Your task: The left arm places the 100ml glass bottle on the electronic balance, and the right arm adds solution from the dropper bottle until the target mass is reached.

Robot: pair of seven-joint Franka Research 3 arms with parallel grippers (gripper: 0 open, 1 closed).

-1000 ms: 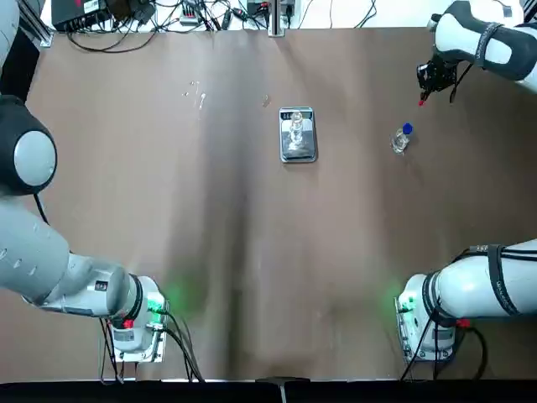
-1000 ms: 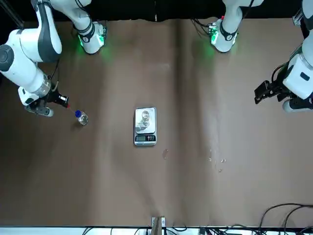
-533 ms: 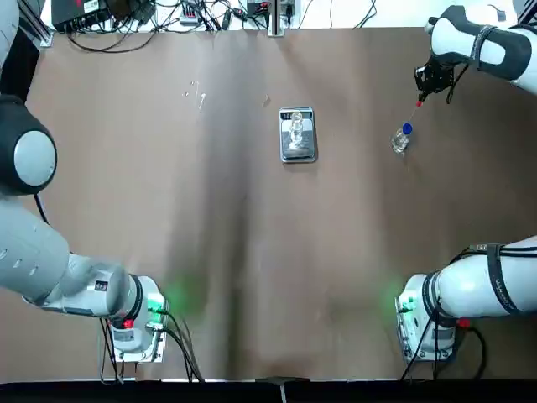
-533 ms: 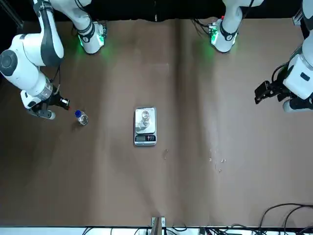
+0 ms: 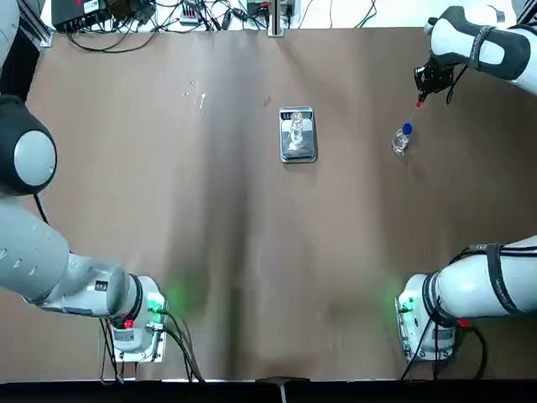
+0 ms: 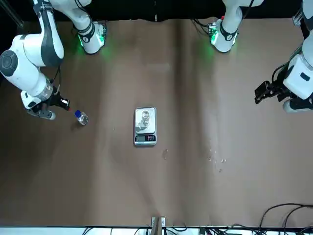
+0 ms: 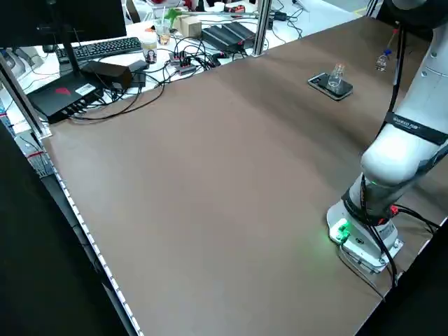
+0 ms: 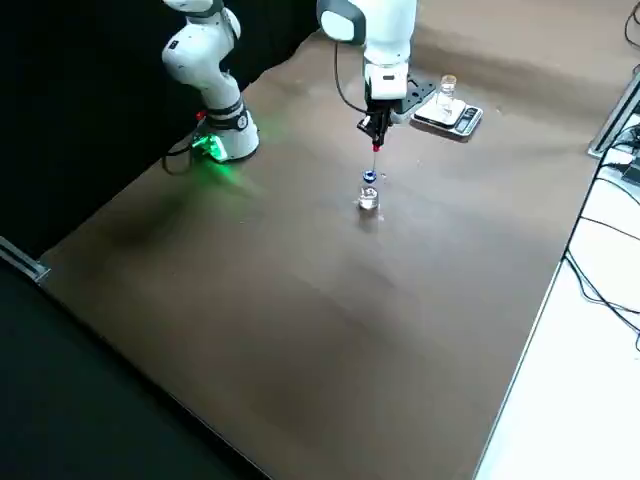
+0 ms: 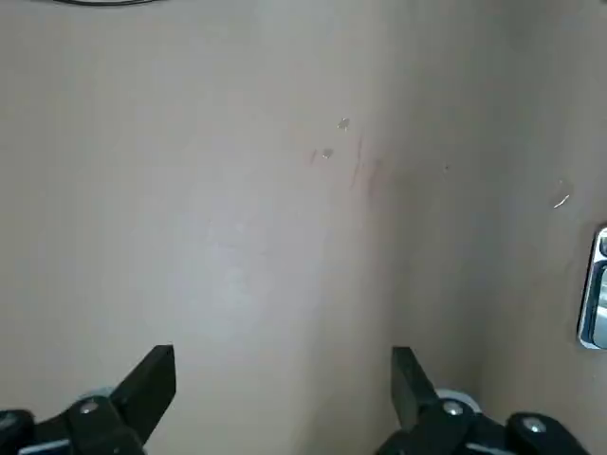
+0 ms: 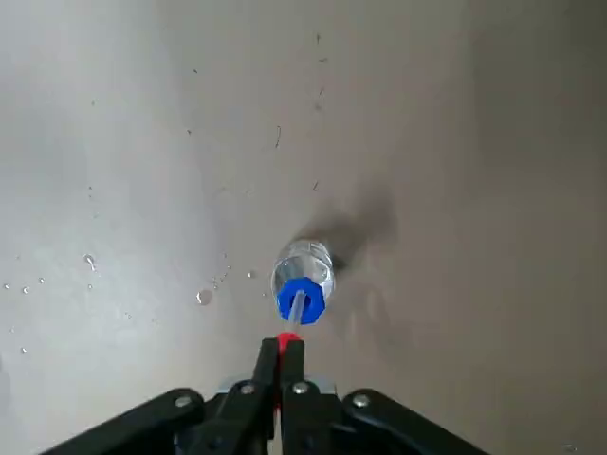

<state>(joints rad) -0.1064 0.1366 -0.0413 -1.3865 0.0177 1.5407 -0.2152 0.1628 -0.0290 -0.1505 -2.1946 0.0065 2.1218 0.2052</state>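
Note:
The electronic balance (image 5: pixel 298 144) lies at the middle of the table's far half, and the 100ml glass bottle (image 5: pixel 296 128) stands upright on its plate. The dropper bottle (image 5: pixel 401 139), blue-capped, stands on the table to the right of it. My right gripper (image 5: pixel 430 81) hovers just beyond and above that bottle, shut on the red-tipped dropper (image 10: pixel 282 343), whose thin tube points down at the blue cap (image 10: pixel 301 298). My left gripper (image 6: pixel 264 92) hangs at the table's left side, far from the balance. Its fingers (image 9: pixel 152 377) are open with nothing between them.
Small droplets (image 5: pixel 197 94) dot the table left of the balance, and more (image 10: pixel 204 297) lie beside the dropper bottle. Cables and electronics (image 5: pixel 185 13) line the far edge. Both arm bases (image 5: pixel 138 323) (image 5: pixel 424 323) sit at the near edge.
My right arm has shifted slightly toward the far edge with the dropper still in its gripper, then settled. The left arm, both bottles and the balance have not moved.

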